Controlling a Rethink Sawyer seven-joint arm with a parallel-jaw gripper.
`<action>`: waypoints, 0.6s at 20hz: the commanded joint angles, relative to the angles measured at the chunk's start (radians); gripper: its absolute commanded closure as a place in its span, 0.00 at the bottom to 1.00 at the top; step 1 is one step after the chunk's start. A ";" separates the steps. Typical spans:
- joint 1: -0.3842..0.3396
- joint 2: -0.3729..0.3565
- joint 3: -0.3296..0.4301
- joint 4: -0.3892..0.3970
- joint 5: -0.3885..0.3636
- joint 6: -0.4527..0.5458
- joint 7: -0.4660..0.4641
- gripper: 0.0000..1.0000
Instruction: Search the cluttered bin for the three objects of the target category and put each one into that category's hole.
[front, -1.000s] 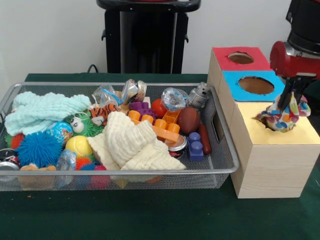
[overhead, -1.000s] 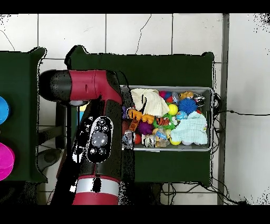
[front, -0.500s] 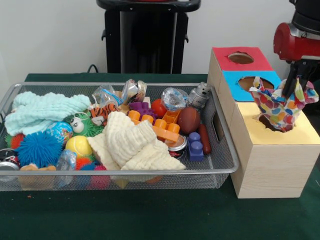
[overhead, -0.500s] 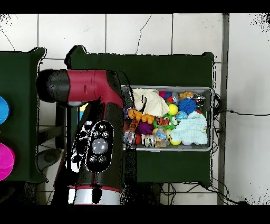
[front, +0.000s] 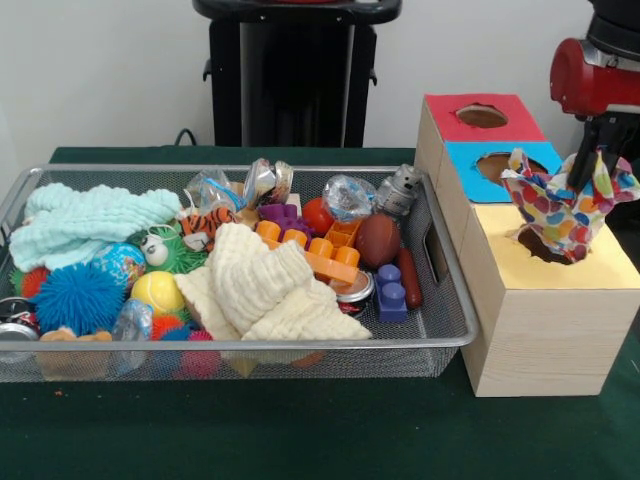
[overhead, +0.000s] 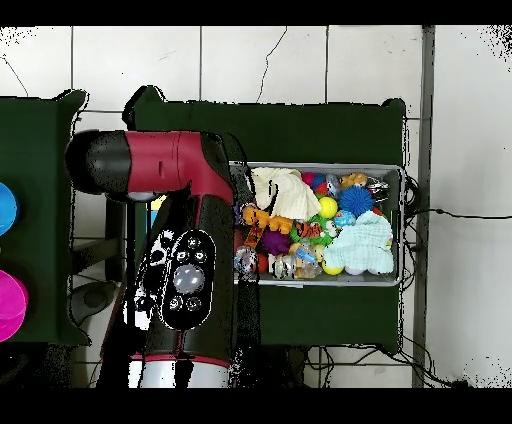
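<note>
The tool (front: 583, 168) hangs above the yellow-topped section of the wooden box (front: 545, 330) and is closed on a spotted cloth (front: 565, 212), pinching it near its middle so that the cloth's edges flare upward on both sides of the dark fingers. The cloth's lower end dips into the yellow hole (front: 540, 245), while most of the fabric stands clear above the lid. Behind it lie the blue hole (front: 498, 164), partly screened by the cloth, and the red hole (front: 481, 116), both uncovered.

The box stands just beside the right end of the wire bin (front: 440, 335) on the green bench (front: 300, 430). In the bin, a cream cloth (front: 262, 290) lies heaped at the front centre and a pale mint cloth (front: 90, 220) spreads across the back left corner. Around them sit a blue spiky ball (front: 78, 297), a yellow ball (front: 157, 291), a tiger toy (front: 207, 224), orange blocks (front: 318, 253), a brown football (front: 377, 240) and a blue block (front: 390, 293), all crowded together and touching.

In the overhead view the red arm (overhead: 175, 250) covers the box and the tool, and the bin (overhead: 398, 230) with its contents shows to the side of it.
</note>
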 joint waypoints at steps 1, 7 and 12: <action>-0.034 0.013 0.061 0.115 -0.012 0.066 0.116 1.00; -0.042 0.001 0.071 0.147 -0.008 0.021 0.106 1.00; -0.048 -0.008 0.079 0.190 -0.017 -0.054 0.092 1.00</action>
